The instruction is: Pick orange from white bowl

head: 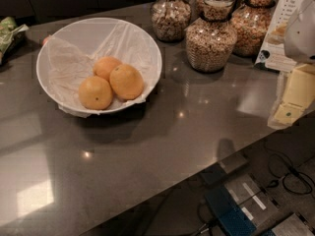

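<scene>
The white bowl [54, 38], lined with crinkled translucent wrap, stands on the grey counter at the upper left. Three oranges lie together in its near side. The orange [127, 81], the largest and plain-skinned, is on the right of the group. An orange with a small dark dot [95, 92] is at the front left, and a smaller, paler one [107, 67] sits behind them. My gripper [290, 107], pale yellow under a white arm housing, hangs at the right edge of the view, far to the right of the bowl and touching nothing.
Four glass jars of grains [210, 38] stand at the back of the counter, right of the bowl. A printed card [283, 28] leans behind the gripper. A green packet [9, 31] lies at the far left. The counter edge runs diagonally, with cables and equipment [246, 200] on the floor below.
</scene>
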You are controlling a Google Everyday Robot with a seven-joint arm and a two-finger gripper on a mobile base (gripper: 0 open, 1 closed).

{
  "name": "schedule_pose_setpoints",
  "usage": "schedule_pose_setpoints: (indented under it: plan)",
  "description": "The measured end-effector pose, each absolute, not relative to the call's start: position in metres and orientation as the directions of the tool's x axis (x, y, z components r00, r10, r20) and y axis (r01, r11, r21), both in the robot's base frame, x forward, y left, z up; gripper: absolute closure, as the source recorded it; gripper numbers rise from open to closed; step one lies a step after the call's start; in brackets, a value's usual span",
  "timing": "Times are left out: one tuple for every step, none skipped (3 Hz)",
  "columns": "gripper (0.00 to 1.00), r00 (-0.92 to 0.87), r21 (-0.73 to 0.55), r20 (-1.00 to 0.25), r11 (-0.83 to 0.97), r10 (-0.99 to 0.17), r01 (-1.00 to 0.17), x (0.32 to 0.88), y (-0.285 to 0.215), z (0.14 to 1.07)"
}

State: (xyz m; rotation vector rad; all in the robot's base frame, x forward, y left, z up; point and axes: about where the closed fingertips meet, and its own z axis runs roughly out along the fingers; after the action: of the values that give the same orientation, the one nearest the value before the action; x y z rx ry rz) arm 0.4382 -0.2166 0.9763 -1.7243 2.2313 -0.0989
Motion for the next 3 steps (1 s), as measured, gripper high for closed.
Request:
schedule_pose_setpoints:
  plan:
    - [0.0,-0.221,-0.247,-0.208,0.27,-0.953,-0.931,0.438,-0.216,0.976]
    - [0.0,-0.213,-0.231,-0.231,0.266,-0.949,-0.936,0.454,-0.191,0.958]
    - [0.0,-0.154,-0.238,-0.281,0.225,-0.947,-0.945,0.475,-0.15,0.948]
